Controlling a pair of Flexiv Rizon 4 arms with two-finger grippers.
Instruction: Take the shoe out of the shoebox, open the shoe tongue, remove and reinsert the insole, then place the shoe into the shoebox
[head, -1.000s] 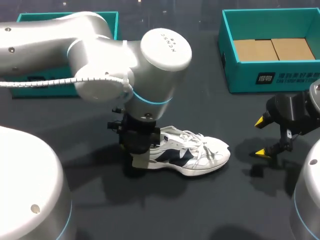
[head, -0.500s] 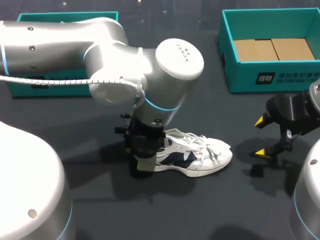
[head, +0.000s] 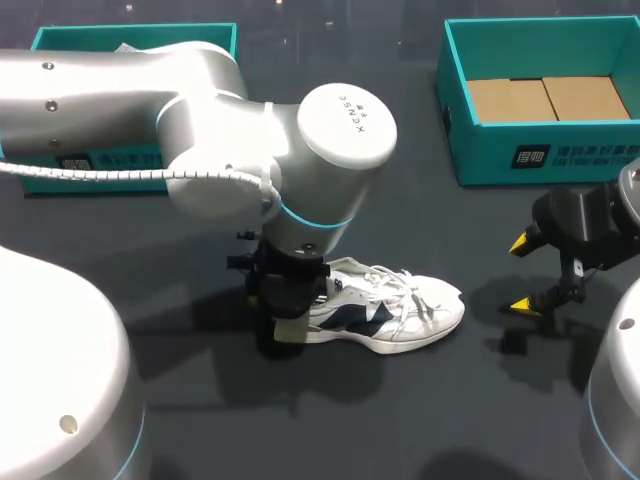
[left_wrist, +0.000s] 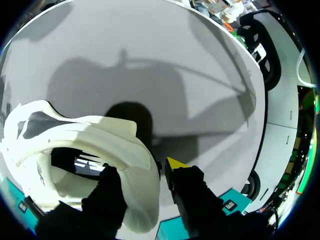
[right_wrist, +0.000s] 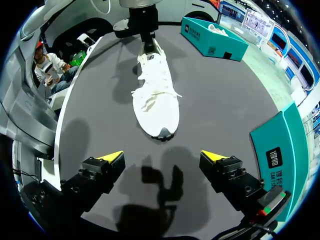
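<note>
A dark grey matte table (head: 420, 420) fills the head view. The left arm (head: 200, 120), thick and silver with smooth rounded joints, enters from 9 o'clock and hides much of the table's middle. At 2 o'clock stands an open teal shoebox (head: 480, 150), rectangular, with a brown cardboard floor (head: 545, 98). A second teal box (head: 60, 40) sits at 10 o'clock, mostly hidden behind the arm.

Just off centre toward 5 o'clock, the shoe (head: 395, 315) rests upright on its sole on the table, outside both boxes. It is a white sneaker with dark navy side panels and loose white laces, its toe pointing to 3 o'clock.

The left gripper (left_wrist: 140, 171) comes down on the heel and is clamped on the padded heel collar, one black finger inside the shoe and one outside.

The right gripper (head: 525, 275) hangs at 3 o'clock of the toe, apart from it, fingers spread wide and holding nothing. Bare table lies between toe and gripper, and along the edge at 6 o'clock.
</note>
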